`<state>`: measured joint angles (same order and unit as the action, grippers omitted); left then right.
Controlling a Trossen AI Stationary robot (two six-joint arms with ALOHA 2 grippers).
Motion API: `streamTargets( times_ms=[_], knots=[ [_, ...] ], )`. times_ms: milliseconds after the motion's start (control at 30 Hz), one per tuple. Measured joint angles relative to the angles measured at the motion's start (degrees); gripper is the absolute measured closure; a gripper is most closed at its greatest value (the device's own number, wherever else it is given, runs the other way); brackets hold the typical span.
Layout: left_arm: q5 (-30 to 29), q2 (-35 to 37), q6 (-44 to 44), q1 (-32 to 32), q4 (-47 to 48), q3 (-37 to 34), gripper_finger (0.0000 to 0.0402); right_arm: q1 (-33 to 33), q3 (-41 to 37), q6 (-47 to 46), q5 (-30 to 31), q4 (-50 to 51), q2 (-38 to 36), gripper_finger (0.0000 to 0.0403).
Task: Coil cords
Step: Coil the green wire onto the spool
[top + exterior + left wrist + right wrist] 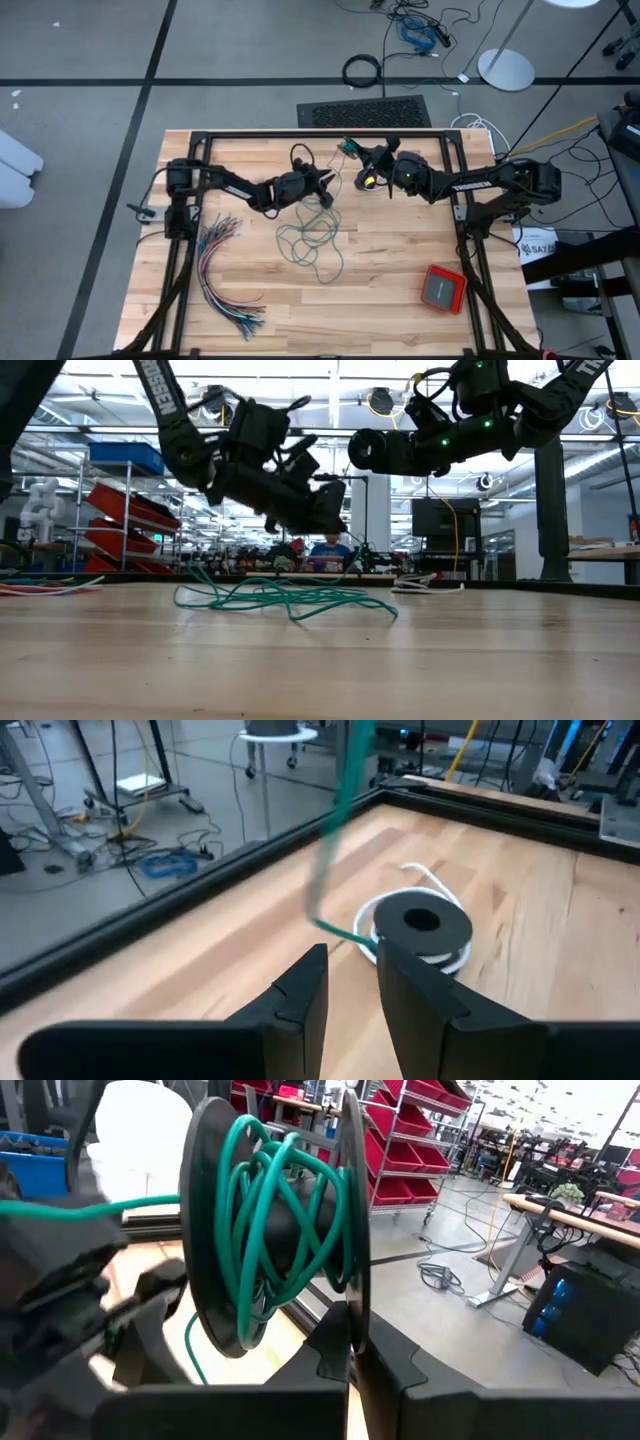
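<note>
So the right gripper (350, 1350) is up off the table near the back middle, fingers pinched together on the rim of a black spool (275, 1220). You only really get that from the right wrist view, where the teal-green cord (265, 1210) is wrapped in several loose turns around the spool's core. From overhead the spool (368, 180) is just a small green shape at the fingertips.

The left gripper (350, 985) is raised just beside it, fingers a little apart with the teal cord running up between them; I can't say for sure it's actually pinching it, that strand is blurred. The left wrist view also shows something the others barely do: a second black spool (420, 925) lying flat on the wooden table (520, 990), with a white cord end (430, 875) curling out from it.

The overhead shows most of the teal cord (310, 240) still in a loose tangle mid-table, a fan of coloured wires (225, 275) at the left and a red box (443, 288) front right. The low view has the tangle (285, 598) lying flat under both grippers.
</note>
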<state>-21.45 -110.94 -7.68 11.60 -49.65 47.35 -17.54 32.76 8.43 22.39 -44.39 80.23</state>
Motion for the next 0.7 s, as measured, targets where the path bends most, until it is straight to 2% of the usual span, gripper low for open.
streamTargets(
  times_ms=[167,267,433,700],
  knots=[
    [0.0,-3.0,0.7,-1.4,-6.9,0.0,0.0306,0.0,0.0,0.2,-0.1,0.2,0.0,0.0403],
    [-2.2,-3.1,2.0,-1.7,-9.4,0.0,0.0306,0.0,0.0,0.2,-0.2,0.6,0.0,0.0403],
    [-4.4,-3.1,4.3,-1.5,-9.5,0.0,0.0306,0.0,0.0,1.6,-0.2,0.9,0.0,0.0403],
    [-4.5,-3.1,5.4,-2.2,-5.6,0.0,0.0307,0.0,0.0,5.0,0.0,0.9,0.0,0.0403]
  ],
)
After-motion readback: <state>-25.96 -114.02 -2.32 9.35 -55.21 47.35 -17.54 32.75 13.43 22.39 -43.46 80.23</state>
